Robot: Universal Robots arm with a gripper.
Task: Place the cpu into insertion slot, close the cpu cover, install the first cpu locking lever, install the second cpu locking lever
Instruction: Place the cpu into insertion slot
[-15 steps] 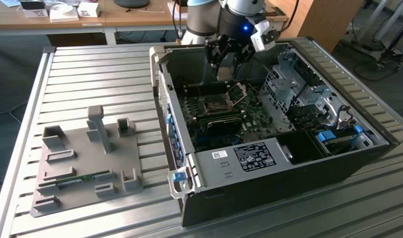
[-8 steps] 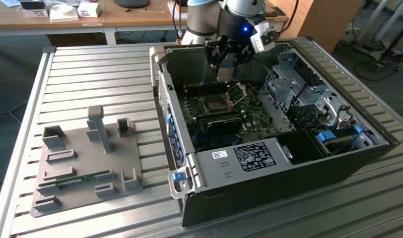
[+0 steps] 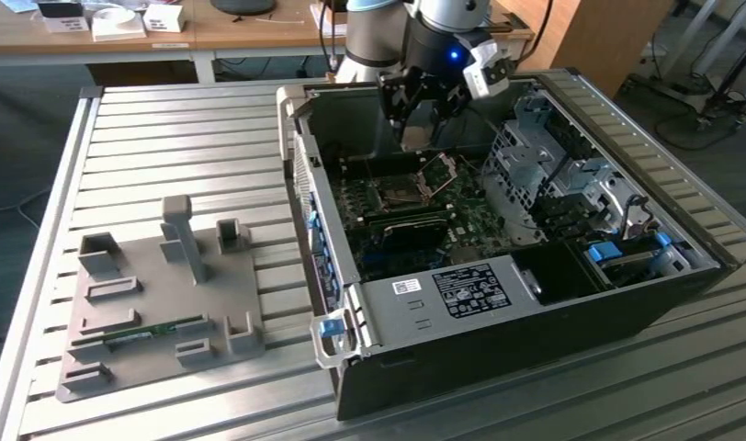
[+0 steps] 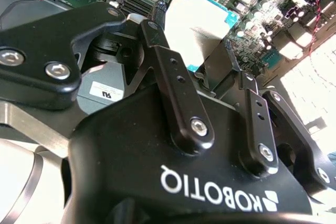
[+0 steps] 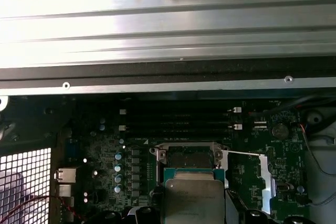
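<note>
My gripper point(image 3: 416, 136) hangs inside the open black computer case point(image 3: 618, 312), above the dark green motherboard point(image 3: 471, 216). It is shut on the cpu point(image 4: 199, 22), a flat silvery square with a teal edge, pinched between the two black fingers point(image 4: 160, 51). In the first wrist view the cpu point(image 5: 193, 200) sits just above and short of the insertion slot point(image 5: 189, 157), a dark socket with a silvery rim. The socket point(image 3: 401, 190) is uncovered. The cpu cover point(image 3: 441, 170) stands tilted up beside it, and shows as a silvery plate point(image 5: 265, 177) next to the slot.
Long black memory slots point(image 5: 178, 119) run beside the socket. The drive cage point(image 3: 557, 175) and grey power supply point(image 3: 453, 292) crowd the case. A grey fixture plate point(image 3: 164, 303) holding a memory stick point(image 3: 141, 333) lies on the ribbed metal table point(image 3: 189, 138).
</note>
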